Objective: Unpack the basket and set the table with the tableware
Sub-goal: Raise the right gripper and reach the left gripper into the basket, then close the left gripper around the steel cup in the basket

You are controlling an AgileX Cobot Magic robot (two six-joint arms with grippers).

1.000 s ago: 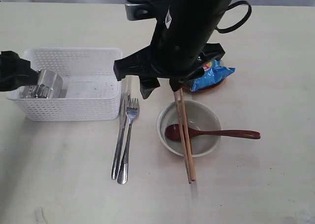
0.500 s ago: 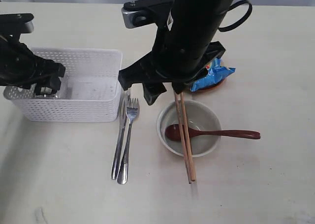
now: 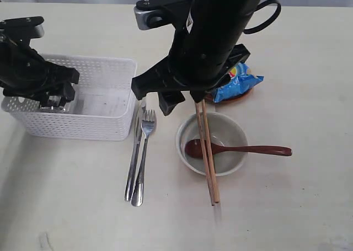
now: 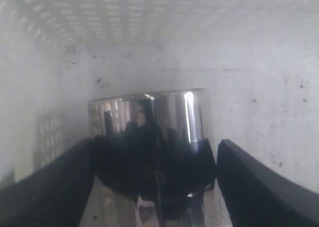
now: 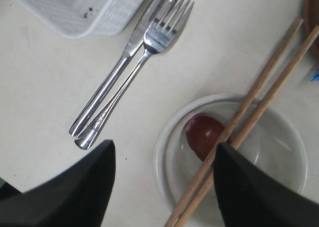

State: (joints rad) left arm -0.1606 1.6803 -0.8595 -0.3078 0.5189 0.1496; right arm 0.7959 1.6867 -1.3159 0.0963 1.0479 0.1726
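In the exterior view, the basket (image 3: 83,124) is seen on the table (image 3: 287,207). The left gripper (image 3: 52,99) is lowered into the basket at the end far from the cutlery, over the steel cup (image 3: 53,103). Just beside the other end of the basket, the knife (image 3: 132,163) and the fork (image 3: 142,163) are laid side by side. Further from the basket, the bowl (image 3: 183,138) is placed, with the wooden spoon (image 3: 242,149) in it and the chopsticks (image 3: 208,163) across its rim. The right gripper (image 3: 182,99) is held above the table between the basket and the bowl. A blue bag (image 3: 237,83) lies on the brown plate (image 3: 238,99), well apart from the basket.

In the left wrist view, the cup (image 4: 149,117) is seen inside the basket (image 4: 259,62), between the separated fingers (image 4: 45,187) of the left gripper (image 4: 155,152); a narrow gap is visible at one side.

In the right wrist view, the fingers of the right gripper (image 5: 163,152) are spread wide with nothing gripped, above the bowl (image 5: 164,137), spoon (image 5: 202,132) and chopsticks (image 5: 249,112). The fork (image 5: 149,42) and knife (image 5: 114,72) are close to the corner of the basket (image 5: 99,22).
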